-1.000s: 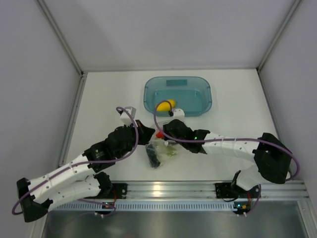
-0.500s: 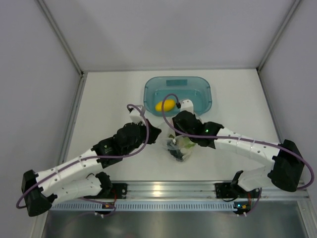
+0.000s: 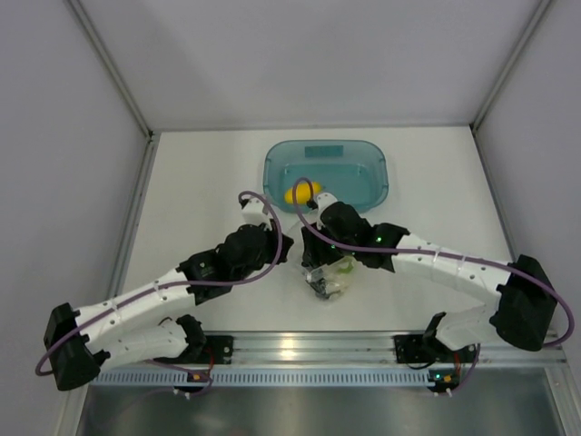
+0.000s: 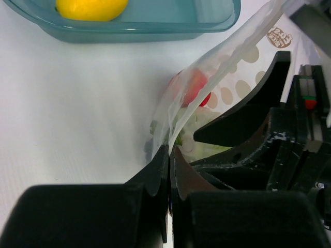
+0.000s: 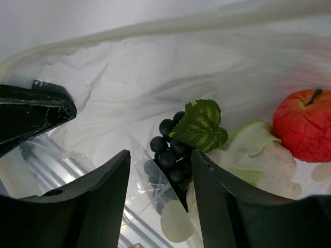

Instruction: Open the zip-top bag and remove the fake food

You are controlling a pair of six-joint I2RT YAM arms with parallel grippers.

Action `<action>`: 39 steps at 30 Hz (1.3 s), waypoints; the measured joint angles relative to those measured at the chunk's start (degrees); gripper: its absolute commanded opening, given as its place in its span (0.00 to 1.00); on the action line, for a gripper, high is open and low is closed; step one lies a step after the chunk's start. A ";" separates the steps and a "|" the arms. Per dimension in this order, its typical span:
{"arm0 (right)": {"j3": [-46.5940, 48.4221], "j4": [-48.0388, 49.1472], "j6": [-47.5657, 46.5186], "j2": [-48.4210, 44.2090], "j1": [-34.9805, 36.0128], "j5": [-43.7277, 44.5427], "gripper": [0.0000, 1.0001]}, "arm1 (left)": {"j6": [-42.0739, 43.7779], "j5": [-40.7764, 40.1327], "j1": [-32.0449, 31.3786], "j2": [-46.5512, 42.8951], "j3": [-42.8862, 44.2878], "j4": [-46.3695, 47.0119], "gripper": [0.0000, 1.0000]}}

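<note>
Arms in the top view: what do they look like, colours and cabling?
The left arm and right arm match: white link shells, black joints and black wrist housings. A purple cable loops along each. The left gripper and right gripper have black, curved plastic fingers.

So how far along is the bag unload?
Done: yellow fruit lies in the teal tray. In hand: left gripper pinches the zip-top bag edge; right gripper is inside, jaws open at the grape bunch. Left: grape bunch, apple, cauliflower, all in the bag.

The zip-top bag [image 5: 155,77] is clear, crinkled, glossy plastic; the teal tray [image 3: 354,177] translucent smooth plastic; the table [image 3: 200,182] matt white.
</note>
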 measured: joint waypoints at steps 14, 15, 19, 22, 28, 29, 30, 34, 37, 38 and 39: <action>1.29 0.17 1.99 9.79 2.89 0.28 0.56 | -2.60 -1.14 -0.07 -4.24 -0.35 -0.52 0.00; 1.29 0.22 2.34 9.97 2.93 0.13 0.56 | -2.80 -1.40 -0.07 -4.02 -0.35 -0.57 0.00; 1.20 1.20 4.17 10.38 3.45 -2.05 0.57 | -3.28 -3.02 0.00 -3.19 -0.46 -0.44 0.00; 1.27 2.05 5.03 11.67 4.52 -2.27 0.62 | -3.48 -3.26 0.00 -3.17 -0.70 -0.50 0.00; 3.10 3.56 5.20 17.29 5.25 -2.12 0.67 | -3.48 -3.96 0.07 -3.17 -1.31 -2.08 0.00; 3.61 3.45 5.05 18.05 5.35 -1.62 0.67 | -3.50 -4.31 0.13 -3.17 -1.46 -2.43 0.00; 4.04 3.45 4.98 18.84 5.49 -1.03 0.67 | -3.50 -4.70 0.13 -3.17 -1.55 -2.73 0.00; 5.62 2.91 4.79 21.03 6.25 1.66 0.56 | -3.50 -5.66 0.28 -3.17 -1.73 -3.65 0.00; 5.81 2.75 4.85 21.68 6.99 3.54 0.45 | -3.78 -5.68 0.33 -3.17 -1.73 -3.65 0.00; 5.81 2.69 4.83 21.73 7.17 4.07 0.44 | -3.89 -5.57 0.31 -3.17 -1.73 -3.63 0.00; 5.81 2.54 4.92 21.79 7.43 4.94 0.40 | -3.96 -5.55 0.31 -3.19 -1.73 -3.63 0.00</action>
